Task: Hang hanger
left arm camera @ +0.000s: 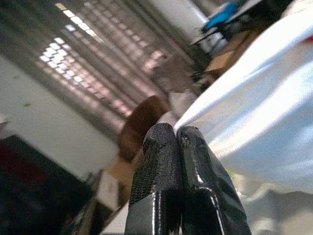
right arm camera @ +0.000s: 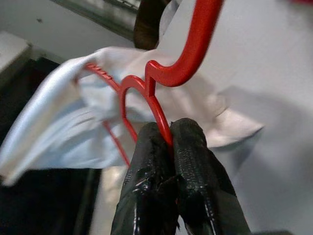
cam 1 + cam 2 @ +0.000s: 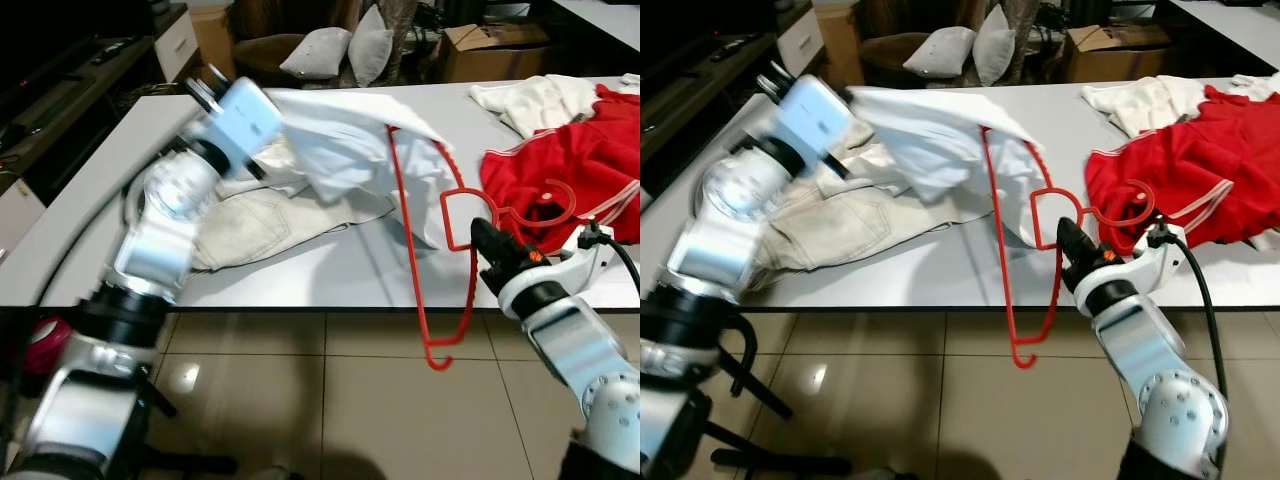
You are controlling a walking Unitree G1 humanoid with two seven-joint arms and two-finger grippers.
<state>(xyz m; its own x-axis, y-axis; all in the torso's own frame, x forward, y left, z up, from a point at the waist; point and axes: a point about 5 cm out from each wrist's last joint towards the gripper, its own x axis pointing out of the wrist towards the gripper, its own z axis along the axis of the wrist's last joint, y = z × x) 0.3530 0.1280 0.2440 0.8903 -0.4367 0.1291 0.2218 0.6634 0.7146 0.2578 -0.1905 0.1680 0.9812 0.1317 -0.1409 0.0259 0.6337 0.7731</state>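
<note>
My right gripper [image 2: 168, 129] is shut on the neck of a red plastic hanger [image 2: 201, 34], just below its hook. It holds the hanger at the white table's [image 3: 330, 270] front edge, right of centre. The hanger's lower end dangles past that edge, over the tiled floor. Its upper arm is tucked inside a white shirt [image 3: 340, 140]. My left gripper [image 1: 175, 133] is raised over the table's left side, with its fingers shut on the shirt's fabric, lifting it.
Beige trousers [image 3: 250, 225] lie under the shirt on the table. A red garment [image 3: 570, 160] and a cream one [image 3: 535, 100] lie at the right. Behind the table are pillows [image 3: 320, 50] and a cardboard box [image 3: 495, 45].
</note>
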